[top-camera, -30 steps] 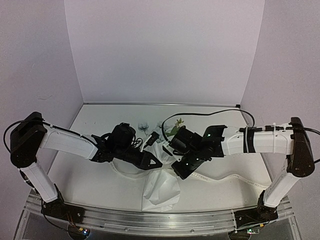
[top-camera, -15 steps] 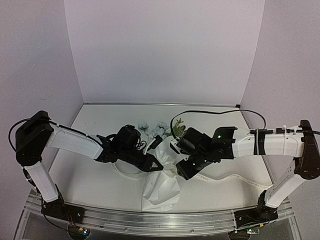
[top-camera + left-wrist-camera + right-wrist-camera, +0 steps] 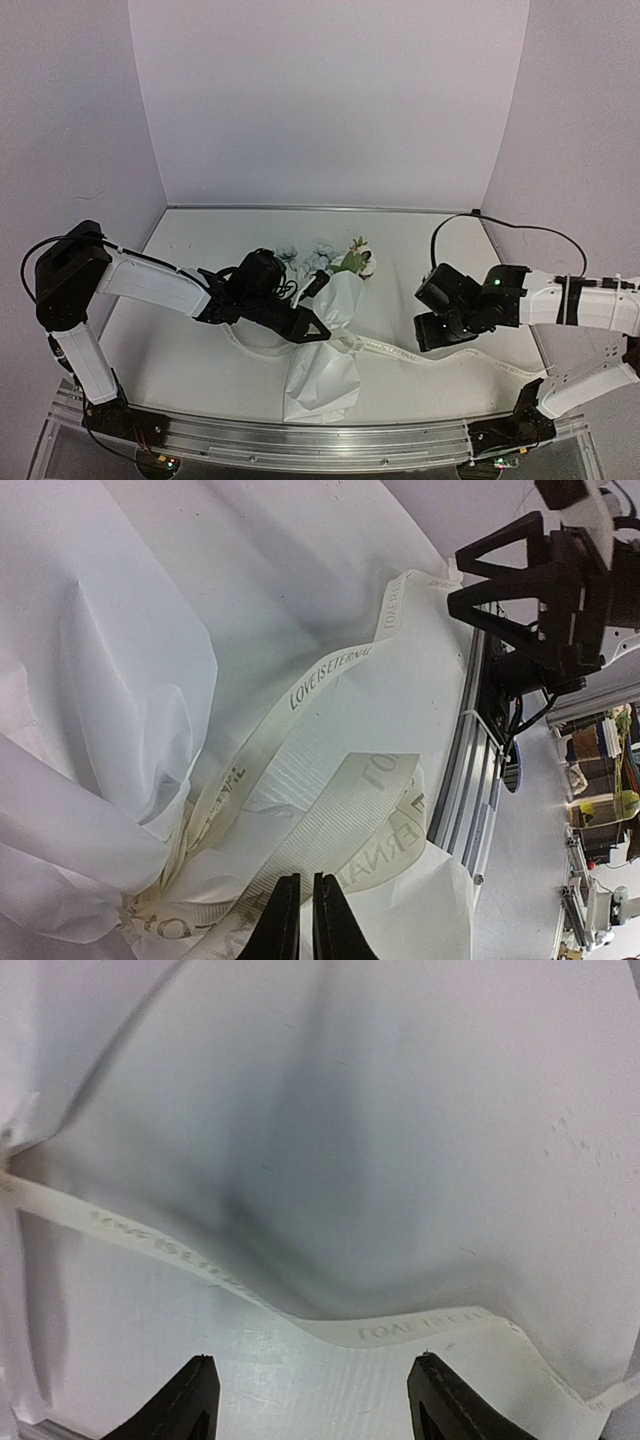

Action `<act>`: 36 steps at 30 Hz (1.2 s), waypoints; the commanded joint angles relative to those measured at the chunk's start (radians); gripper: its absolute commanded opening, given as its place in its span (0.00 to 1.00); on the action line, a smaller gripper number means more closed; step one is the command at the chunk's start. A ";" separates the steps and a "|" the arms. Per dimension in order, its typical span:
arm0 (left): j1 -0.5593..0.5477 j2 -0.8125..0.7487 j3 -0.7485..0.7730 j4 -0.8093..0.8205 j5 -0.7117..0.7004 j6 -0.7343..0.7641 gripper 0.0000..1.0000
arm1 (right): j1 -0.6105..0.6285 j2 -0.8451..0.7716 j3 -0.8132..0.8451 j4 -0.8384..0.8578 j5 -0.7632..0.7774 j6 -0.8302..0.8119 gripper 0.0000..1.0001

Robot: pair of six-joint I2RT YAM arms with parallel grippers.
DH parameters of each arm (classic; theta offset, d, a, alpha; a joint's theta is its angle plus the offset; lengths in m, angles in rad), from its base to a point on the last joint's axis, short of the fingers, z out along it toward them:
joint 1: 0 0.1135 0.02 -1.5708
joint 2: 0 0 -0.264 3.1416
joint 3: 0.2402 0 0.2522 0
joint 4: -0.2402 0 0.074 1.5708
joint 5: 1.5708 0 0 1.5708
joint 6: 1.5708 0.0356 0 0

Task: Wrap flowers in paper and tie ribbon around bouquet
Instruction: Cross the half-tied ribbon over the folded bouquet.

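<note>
Seen from above, lying mid-table (image 3: 180, 365): the bouquet (image 3: 338, 305), long axis roughly 12 to 6 o'clock, the flowers (image 3: 322, 252) at the 12 o'clock end, the paper (image 3: 320, 388) flaring crumpled toward 6. Cinched about the middle by the ribbon (image 3: 400, 351), with the free tail running flat along the table toward 3 o'clock and sagging to 4 near its far end.

Left fingers (image 3: 283, 920) right at the cinch, reaching in from 9 o'clock. Closed together, apparently nipping the broad lettered loop of ribbon beside the gather, with only a sliver of gap between them. Right fingers (image 3: 197, 1400) spread wide, holding nothing, low over the tail and well out at 3 o'clock from the bouquet.

Deciding relation for the coming move: ribbon against right fingers. From the right wrist, the band sits just ahead at 12 o'clock, crossing from 9 o'clock down to about 4, lettered face up. Long axis across the gap rather than along it — not between the fingers yet, but square to them.

Probably calls for a short reach forward and down to straddle the band, then a close. Nearer arm for that tail: plainly the right, with the left occupied at the cinch. Likely aim: a pull toward 3 o'clock against the left's hold, to tighten. Possible trouble — a thin band flat on the table, easy to skid over rather than lift.
</note>
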 commanded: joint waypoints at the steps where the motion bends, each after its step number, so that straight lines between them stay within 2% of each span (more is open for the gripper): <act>1: -0.005 0.003 0.043 -0.003 0.016 0.026 0.06 | -0.061 -0.065 -0.101 -0.058 0.111 0.269 0.67; 7: -0.007 0.002 0.050 -0.006 0.016 0.029 0.06 | -0.135 -0.067 -0.168 -0.066 0.176 0.501 0.70; 18: -0.007 0.000 0.052 -0.010 0.013 0.035 0.05 | -0.172 0.008 -0.216 -0.044 0.187 0.854 0.63; 29: -0.008 0.003 0.052 -0.002 0.022 0.032 0.04 | -0.172 0.131 -0.236 0.061 0.211 0.966 0.58; 31: -0.007 0.004 0.052 -0.002 0.025 0.033 0.04 | -0.173 0.152 -0.242 0.087 0.210 0.976 0.54; 36: -0.008 0.003 0.057 -0.005 0.027 0.035 0.05 | -0.173 0.185 -0.251 0.117 0.207 0.985 0.29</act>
